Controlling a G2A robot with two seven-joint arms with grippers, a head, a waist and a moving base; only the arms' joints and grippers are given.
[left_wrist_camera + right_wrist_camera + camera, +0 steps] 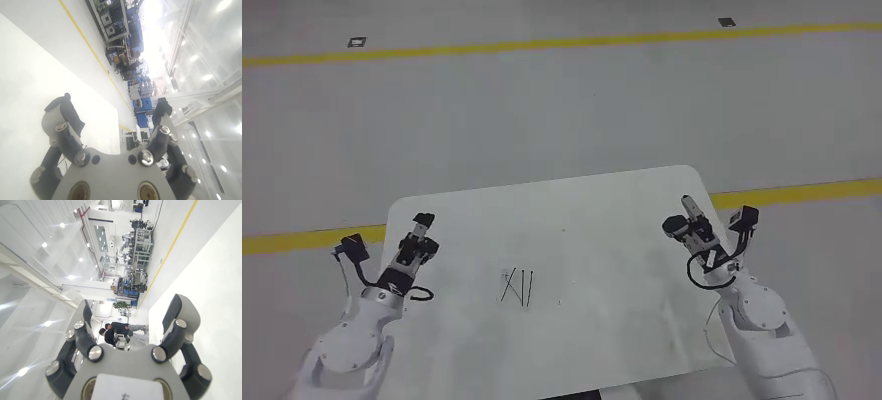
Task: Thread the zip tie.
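Zip ties (519, 287) are laid together on the surface (622, 205) between left gripper (423, 220) and right gripper (688, 205), both spread wide.

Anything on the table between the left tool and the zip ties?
Nothing: in the top view, only bare white tabletop lies between the left tool and the thin black plastic zip ties.

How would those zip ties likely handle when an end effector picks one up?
The zip ties look thin and lie flat on the table, so they are probably light, bendy and hard to pinch. Lying close together, one may drag its neighbours along.
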